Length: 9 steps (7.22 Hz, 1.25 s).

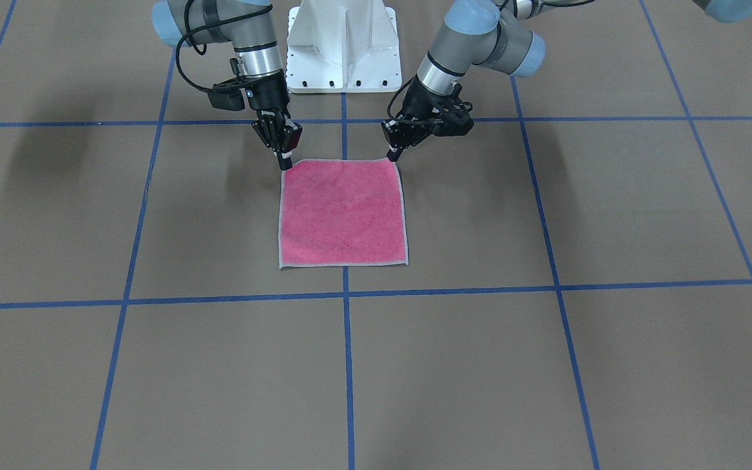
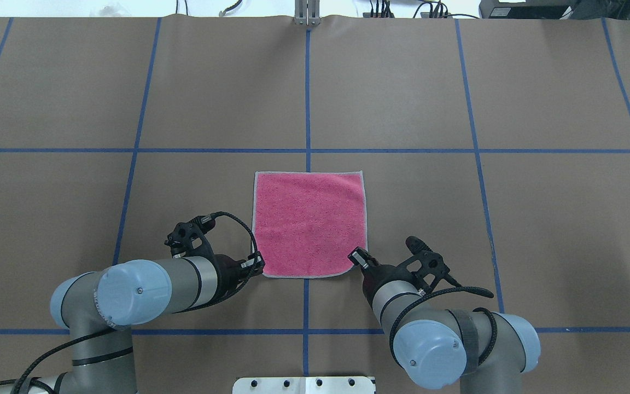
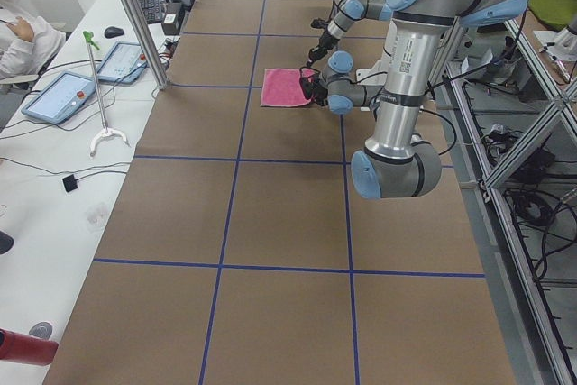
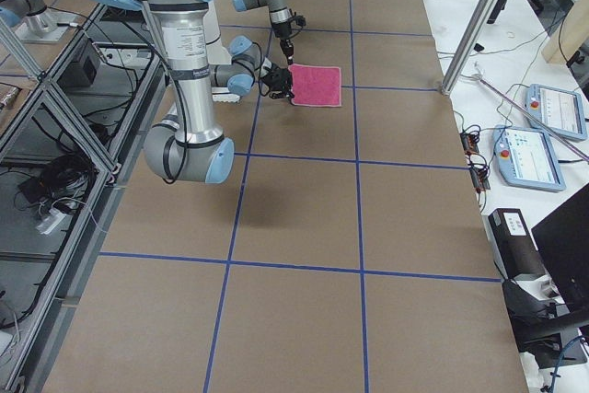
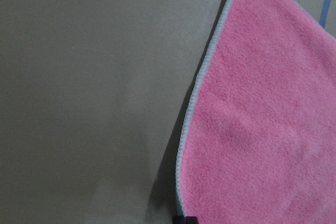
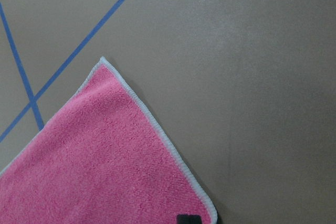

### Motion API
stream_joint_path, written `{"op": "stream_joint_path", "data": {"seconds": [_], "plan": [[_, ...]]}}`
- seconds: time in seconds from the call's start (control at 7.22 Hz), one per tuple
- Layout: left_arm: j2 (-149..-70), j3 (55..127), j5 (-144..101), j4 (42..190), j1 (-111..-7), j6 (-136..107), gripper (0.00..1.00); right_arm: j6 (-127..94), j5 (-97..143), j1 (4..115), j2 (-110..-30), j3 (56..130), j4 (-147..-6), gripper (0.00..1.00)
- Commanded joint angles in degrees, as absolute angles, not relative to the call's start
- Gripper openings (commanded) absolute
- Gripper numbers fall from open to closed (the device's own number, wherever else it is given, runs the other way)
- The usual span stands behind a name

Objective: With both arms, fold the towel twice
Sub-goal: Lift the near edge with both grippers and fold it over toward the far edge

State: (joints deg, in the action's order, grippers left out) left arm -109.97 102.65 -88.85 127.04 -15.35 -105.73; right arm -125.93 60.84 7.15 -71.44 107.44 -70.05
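In the left wrist view a black fingertip (image 5: pixel 186 219) shows at the bottom edge of the frame, right on the light grey stitched border where pink cloth meets the brown table. A thin shadow runs under that border, so the edge sits a little off the surface. The right wrist view is much the same: a fingertip (image 6: pixel 188 219) at the bottom edge, on the pink face close to a corner.

In the front-facing view the left gripper (image 1: pixel 394 155) has its fingers drawn together to a single narrow point, pinched on the upper right corner of the towel (image 1: pixel 343 212). The right gripper (image 1: pixel 286 163) is likewise closed to a point on the upper left corner. Both tilt inward toward the cloth.

The towel lies pink side up and spread out square, just above the centre of the frame (its far edge, low in this view, is flat and straight). It straddles a vertical blue tape line (image 1: pixel 347 365) on the table (image 1: pixel 546 365).

The left arm (image 1: pixel 480 39) comes down from the upper right and the right arm (image 1: pixel 232 26) from the upper left, with the white pedestal base (image 1: pixel 343 46) between them at the top.
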Motion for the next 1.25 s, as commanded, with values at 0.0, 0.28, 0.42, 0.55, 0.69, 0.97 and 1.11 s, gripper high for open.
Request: {"op": "stream_joint_path", "data": {"seconds": [0.0,0.28,0.42,0.55,0.69,0.97,1.11], "plan": [[-109.69,105.18,-89.55,127.0,-15.73,-105.65,0.0,-125.51,60.64,7.12,-72.15,111.68,-71.79,0.0],[-108.2,109.05,-90.26,126.83,-16.26,-105.64,0.0,-125.42,60.91,6.25,-73.3,119.5,-78.71,0.0],[-106.98,112.03,-91.83,125.61,-16.96,-105.64,0.0,-125.42,61.08,5.98,-73.39,122.32,-80.66,0.0],[-107.14,114.24,-93.93,121.77,-18.44,-105.64,0.0,-125.25,61.17,5.98,-73.21,123.82,-81.81,0.0],[-107.31,114.17,-94.91,120.42,-19.94,-105.56,0.0,-124.03,61.26,5.8,-72.86,123.32,-81.91,0.0],[-107.66,112.51,-94.49,119.89,-21.26,-102.23,0.0,-121.56,61.69,7.9,-72.16,120.6,-81.83,0.0],[-108.28,110.93,-94.48,119.97,-22.23,-102.13,0.0,-121.55,63.44,9.82,-70.59,117.11,-81.48,0.0]]}}
